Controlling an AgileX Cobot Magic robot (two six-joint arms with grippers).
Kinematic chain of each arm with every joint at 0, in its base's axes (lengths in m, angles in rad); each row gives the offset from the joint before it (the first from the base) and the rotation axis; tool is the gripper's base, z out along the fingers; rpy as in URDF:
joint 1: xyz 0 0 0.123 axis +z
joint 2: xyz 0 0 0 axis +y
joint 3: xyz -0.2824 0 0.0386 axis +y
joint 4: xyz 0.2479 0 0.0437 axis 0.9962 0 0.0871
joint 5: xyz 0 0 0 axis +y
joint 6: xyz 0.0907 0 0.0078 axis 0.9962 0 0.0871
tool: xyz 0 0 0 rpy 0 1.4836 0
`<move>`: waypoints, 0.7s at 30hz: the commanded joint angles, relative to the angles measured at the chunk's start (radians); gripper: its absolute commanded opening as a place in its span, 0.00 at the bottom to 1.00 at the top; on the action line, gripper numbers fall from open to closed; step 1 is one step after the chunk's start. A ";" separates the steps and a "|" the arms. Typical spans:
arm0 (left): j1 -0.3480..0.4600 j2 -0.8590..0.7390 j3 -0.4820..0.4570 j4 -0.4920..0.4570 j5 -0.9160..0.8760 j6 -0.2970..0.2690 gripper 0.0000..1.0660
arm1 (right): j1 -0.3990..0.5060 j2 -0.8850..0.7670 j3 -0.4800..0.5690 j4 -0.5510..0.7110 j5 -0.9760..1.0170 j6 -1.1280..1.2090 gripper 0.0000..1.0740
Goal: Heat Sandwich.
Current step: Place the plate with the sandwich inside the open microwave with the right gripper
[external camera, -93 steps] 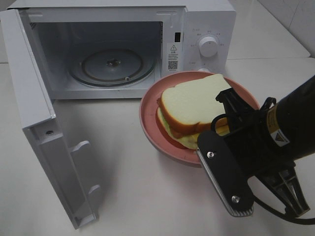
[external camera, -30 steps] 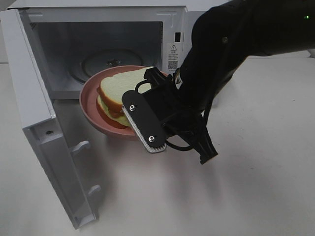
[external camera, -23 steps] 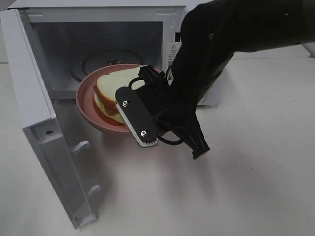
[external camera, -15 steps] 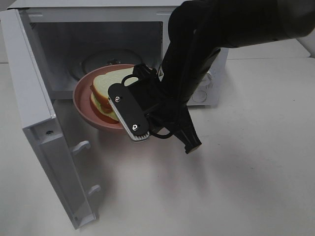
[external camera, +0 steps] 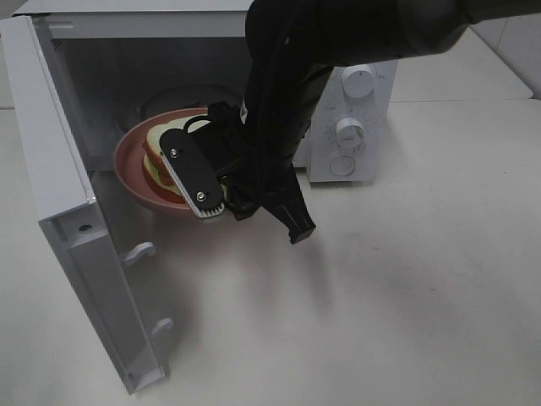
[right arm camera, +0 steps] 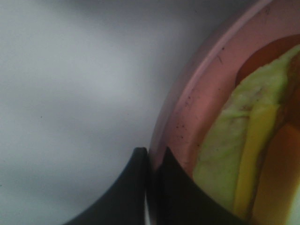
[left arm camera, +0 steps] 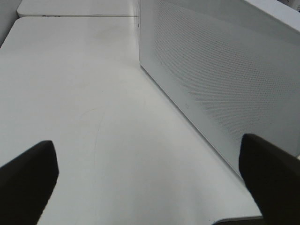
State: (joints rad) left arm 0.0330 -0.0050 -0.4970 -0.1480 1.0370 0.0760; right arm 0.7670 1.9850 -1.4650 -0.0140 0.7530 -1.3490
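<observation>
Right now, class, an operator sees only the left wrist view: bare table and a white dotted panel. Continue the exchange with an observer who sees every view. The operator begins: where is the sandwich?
Observer: The sandwich lies on a pink plate at the mouth of the open microwave.
Operator: What holds the plate?
Observer: The right gripper, shut on its rim.
Operator: Is the door open?
Observer: Yes, the door stands swung wide.
</observation>
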 commanded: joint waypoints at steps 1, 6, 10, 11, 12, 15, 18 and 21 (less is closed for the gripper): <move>0.001 -0.026 0.005 0.000 -0.010 -0.002 0.95 | -0.001 0.024 -0.052 -0.009 0.009 0.016 0.01; 0.001 -0.026 0.005 0.002 -0.010 -0.002 0.95 | -0.001 0.067 -0.124 -0.022 0.026 0.057 0.01; 0.001 -0.026 0.005 0.003 -0.010 -0.002 0.95 | -0.001 0.104 -0.190 -0.046 0.060 0.073 0.01; 0.001 -0.026 0.005 0.003 -0.010 -0.002 0.95 | -0.001 0.112 -0.207 -0.052 0.067 0.081 0.01; 0.001 -0.026 0.005 0.003 -0.010 -0.002 0.95 | -0.001 0.112 -0.207 -0.052 0.067 0.081 0.01; 0.001 -0.026 0.005 0.006 -0.010 -0.003 0.95 | -0.001 0.143 -0.269 -0.065 0.087 0.142 0.01; 0.001 -0.026 0.005 0.009 -0.010 -0.003 0.95 | -0.001 0.173 -0.328 -0.083 0.114 0.175 0.01; 0.001 -0.026 0.005 0.009 -0.010 -0.003 0.95 | -0.001 0.197 -0.367 -0.088 0.125 0.200 0.01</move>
State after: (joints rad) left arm 0.0330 -0.0050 -0.4970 -0.1460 1.0370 0.0760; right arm 0.7670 2.1820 -1.8180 -0.0880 0.8850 -1.1630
